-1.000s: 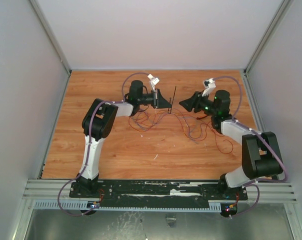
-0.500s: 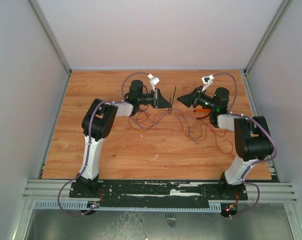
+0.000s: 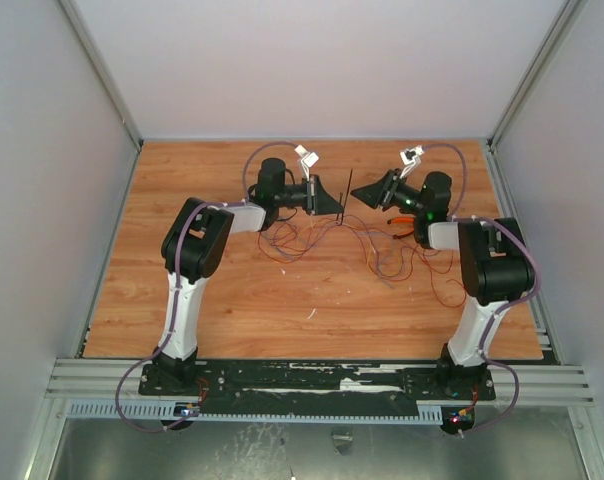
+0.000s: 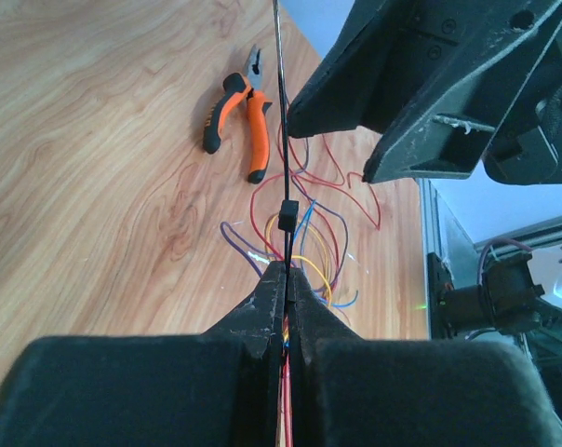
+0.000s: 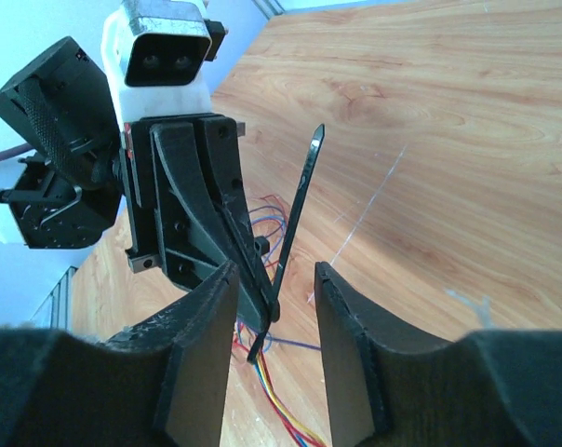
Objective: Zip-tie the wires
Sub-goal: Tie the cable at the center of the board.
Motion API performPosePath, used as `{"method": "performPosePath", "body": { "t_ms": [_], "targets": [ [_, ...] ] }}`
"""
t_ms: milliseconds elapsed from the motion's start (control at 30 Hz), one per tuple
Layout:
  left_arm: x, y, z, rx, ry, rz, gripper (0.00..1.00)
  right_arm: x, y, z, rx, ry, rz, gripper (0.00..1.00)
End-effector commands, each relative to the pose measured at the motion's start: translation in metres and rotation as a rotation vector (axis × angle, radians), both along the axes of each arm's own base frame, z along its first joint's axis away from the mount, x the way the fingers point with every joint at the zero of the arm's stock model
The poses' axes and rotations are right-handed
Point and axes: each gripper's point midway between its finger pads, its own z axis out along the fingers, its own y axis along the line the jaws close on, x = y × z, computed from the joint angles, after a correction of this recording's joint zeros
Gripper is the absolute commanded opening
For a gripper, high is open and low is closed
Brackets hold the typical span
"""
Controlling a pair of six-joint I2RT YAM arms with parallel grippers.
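Note:
The zip tie (image 4: 283, 140) is a thin black strip standing upright, its small head (image 4: 286, 216) just above my left gripper (image 4: 287, 270). That gripper is shut on the zip tie's lower end, with red and yellow strands of the wires (image 4: 309, 242) showing between its jaws. In the right wrist view my right gripper (image 5: 274, 270) is open, and the zip tie (image 5: 300, 205) rises just beyond its fingers without touching either pad. From above, the two grippers nearly meet tip to tip at the strip (image 3: 348, 190). The wires (image 3: 382, 250) trail over the table below them.
Orange-handled pliers (image 4: 244, 116) lie on the wood beyond the zip tie, seen from above beside the right arm (image 3: 407, 228). Loose wire loops spread toward the right arm's side. The enclosure's grey walls stand left, right and behind.
My right gripper has moved left and farther back until its fingers are just short of the zip tie, and its jaws have narrowed slightly. The left gripper has held still.

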Motion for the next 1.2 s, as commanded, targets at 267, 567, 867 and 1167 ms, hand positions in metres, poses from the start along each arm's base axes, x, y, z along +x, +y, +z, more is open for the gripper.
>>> {"method": "performPosePath", "body": {
  "t_ms": [267, 567, 867, 1167],
  "targets": [
    [-0.007, -0.005, 0.028, -0.033, -0.072, -0.027, 0.00, 0.022, 0.016, 0.006, 0.025, -0.030, 0.001, 0.30],
    [-0.007, -0.006, 0.027, -0.033, -0.069, -0.026, 0.00, 0.025, 0.019, 0.003, 0.019, -0.027, 0.001, 0.11],
    [-0.007, -0.006, 0.024, -0.030, -0.067, -0.024, 0.00, 0.023, 0.025, 0.004, 0.030, -0.027, 0.022, 0.14],
    [-0.007, -0.006, 0.023, -0.032, -0.063, -0.024, 0.00, 0.020, 0.027, 0.003, 0.028, -0.026, 0.025, 0.00]
  ]
}}
